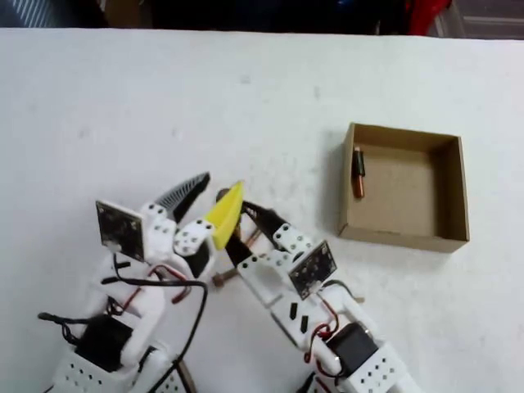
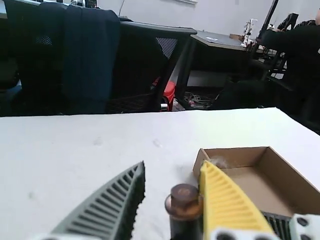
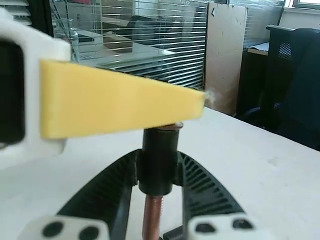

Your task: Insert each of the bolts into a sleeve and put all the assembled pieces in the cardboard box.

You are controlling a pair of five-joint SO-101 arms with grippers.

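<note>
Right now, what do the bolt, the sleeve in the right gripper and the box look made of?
The bolt: likely metal, copper-coloured, with a threaded shank and a dull sheen. The sleeve: matte black, probably plastic or rubber, with no shine. The cardboard box: plain brown card, matte, with folded walls.

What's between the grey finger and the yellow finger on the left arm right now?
The copper bolt head, sitting atop the black sleeve, nearer the yellow finger than the grey finger. The left wrist view shows it.

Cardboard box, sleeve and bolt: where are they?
cardboard box (image 1: 409, 192): high view, a small black-and-copper piece inside.
sleeve (image 3: 158, 160): right wrist view, its black middle.
bolt (image 3: 151, 217): right wrist view, copper threaded shank below the sleeve.
</note>
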